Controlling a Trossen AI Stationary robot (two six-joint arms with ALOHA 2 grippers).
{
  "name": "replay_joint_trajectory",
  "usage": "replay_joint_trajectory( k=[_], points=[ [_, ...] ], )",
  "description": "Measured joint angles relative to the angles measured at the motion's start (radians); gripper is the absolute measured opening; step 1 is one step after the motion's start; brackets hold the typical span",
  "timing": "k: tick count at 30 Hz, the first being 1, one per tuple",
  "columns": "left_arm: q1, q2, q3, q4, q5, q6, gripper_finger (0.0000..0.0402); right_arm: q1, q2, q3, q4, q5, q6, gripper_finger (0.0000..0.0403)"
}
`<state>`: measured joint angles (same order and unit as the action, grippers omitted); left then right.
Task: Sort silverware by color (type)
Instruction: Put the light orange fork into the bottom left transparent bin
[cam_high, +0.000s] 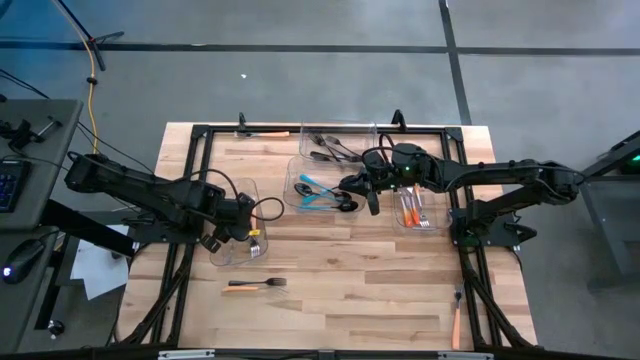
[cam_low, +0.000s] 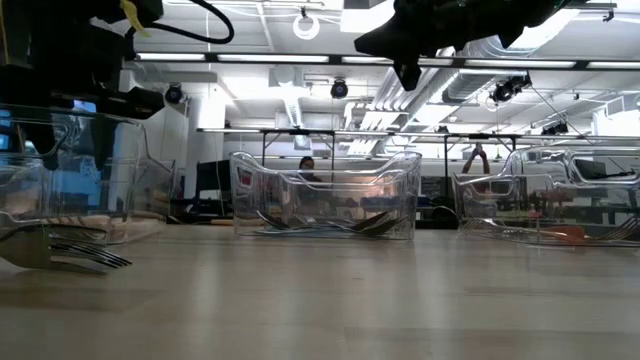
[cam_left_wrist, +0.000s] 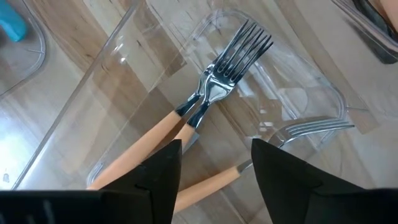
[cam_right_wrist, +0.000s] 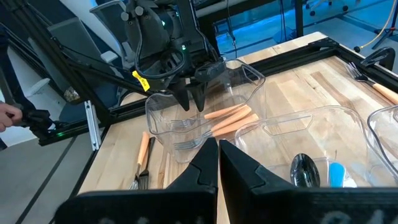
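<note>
Nearest, at the lower edge of the high view, we list one orange-handled fork lying loose on the table and an orange-handled piece at lower right. Mid-frame left, we note the left gripper, fingers part open and empty, above a clear bin holding three orange-handled forks. Centre, the right gripper, fingers pressed together and empty, hangs over a bin with blue-handled spoons. Farther up, another bin holds black silverware.
</note>
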<state>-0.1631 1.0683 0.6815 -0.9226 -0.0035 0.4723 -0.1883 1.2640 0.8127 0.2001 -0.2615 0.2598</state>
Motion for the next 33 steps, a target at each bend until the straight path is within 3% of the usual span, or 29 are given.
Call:
replay_joint_trajectory(
  k=[10,20,25,29,33],
  points=[
    [0.0,0.0,0.044,-0.033,0.022,-0.035,0.0186,0.0,0.0,0.0,0.0,0.0,0.005,0.0],
    [-0.001,-0.002,0.428,-0.15,-0.04,-0.112,0.0186,0.0,0.0,0.0,-0.001,0.0,0.002,0.0],
    [0.0,-0.004,0.593,-0.019,-0.171,-0.251,0.0186,0.0,0.0,0.0,-0.001,0.0,0.002,0.0],
    [0.0,-0.022,0.603,0.157,-0.218,-0.395,0.0186,0.0,0.0,0.0,-0.001,0.0,0.005,0.0],
    [0.0,-0.017,0.601,0.187,-0.216,-0.435,0.0186,0.0,0.0,0.0,-0.001,0.0,0.005,0.0]
  ],
)
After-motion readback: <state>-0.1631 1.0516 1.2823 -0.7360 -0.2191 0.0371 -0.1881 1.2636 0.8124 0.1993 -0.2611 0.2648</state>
